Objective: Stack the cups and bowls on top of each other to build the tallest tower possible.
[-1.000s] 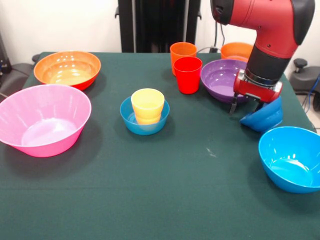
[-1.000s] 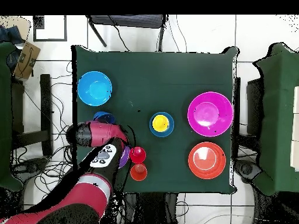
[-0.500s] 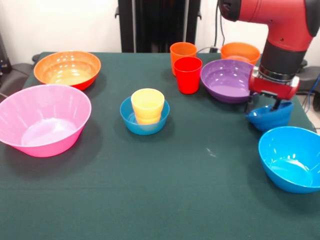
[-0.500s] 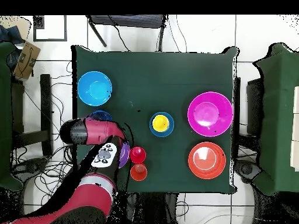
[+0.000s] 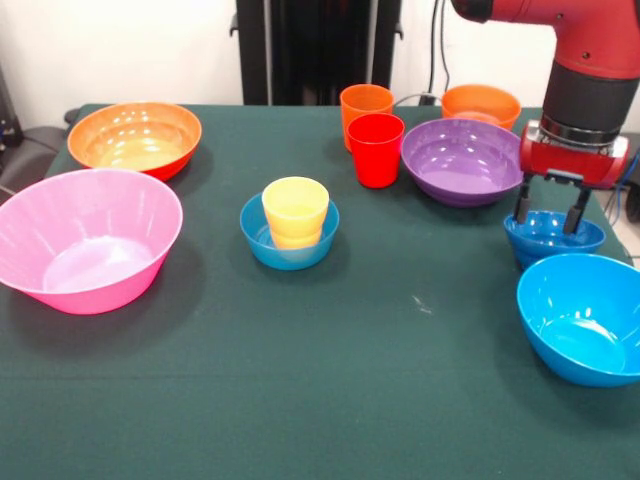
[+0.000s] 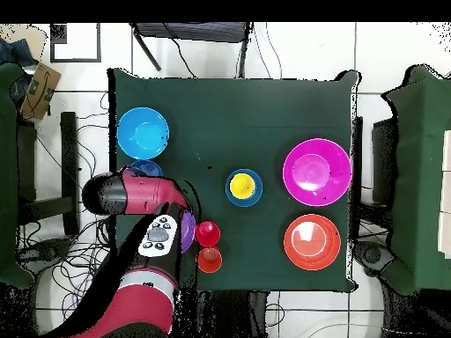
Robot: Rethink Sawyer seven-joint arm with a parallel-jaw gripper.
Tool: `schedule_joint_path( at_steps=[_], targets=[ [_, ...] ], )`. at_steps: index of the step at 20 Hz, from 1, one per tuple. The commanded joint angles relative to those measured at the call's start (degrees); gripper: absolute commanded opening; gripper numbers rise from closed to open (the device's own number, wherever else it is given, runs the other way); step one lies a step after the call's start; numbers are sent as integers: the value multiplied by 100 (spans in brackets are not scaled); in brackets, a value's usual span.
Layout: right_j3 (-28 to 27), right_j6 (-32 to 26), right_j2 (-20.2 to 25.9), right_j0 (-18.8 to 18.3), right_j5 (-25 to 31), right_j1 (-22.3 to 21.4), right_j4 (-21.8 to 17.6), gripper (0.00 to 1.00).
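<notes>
My gripper (image 5: 548, 214) hangs open over a small blue bowl (image 5: 553, 238) that sits upright near the right table edge, its fingertips (image 5: 520, 207) down at the bowl's far rim. The arm hides most of that bowl (image 6: 145, 168) in the overhead view. A yellow cup (image 5: 295, 211) stands inside another small blue bowl (image 5: 290, 247) mid-table. The red cup (image 5: 376, 149) and orange cup (image 5: 366, 104) stand together at the back, next to the purple bowl (image 5: 460, 160). A bright blue bowl (image 5: 583, 318) sits just in front of the gripper.
A small orange bowl (image 5: 480, 102) sits behind the purple one. The large orange bowl (image 5: 135, 138) and the large pink bowl (image 5: 88, 238) stand on the left side. The right table edge (image 5: 612, 232) runs close beside the gripper.
The gripper has moved right in the front view. The small blue bowl, tipped on its side a second ago, now rests upright under the open fingers.
</notes>
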Motion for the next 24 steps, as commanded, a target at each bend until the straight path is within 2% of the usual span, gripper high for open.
schedule_joint_path(
  at_steps=[1, 7, 11, 24],
  targets=[
    [154, 847, 665, -65, -111, 61, 99, 100],
    [-59, 965, 233, 174, -24, 273, 72, 100],
    [-71, 1036, -41, 367, 227, 202, 70, 100],
    [-38, 834, -129, 211, 64, 166, 2, 100]
  ],
)
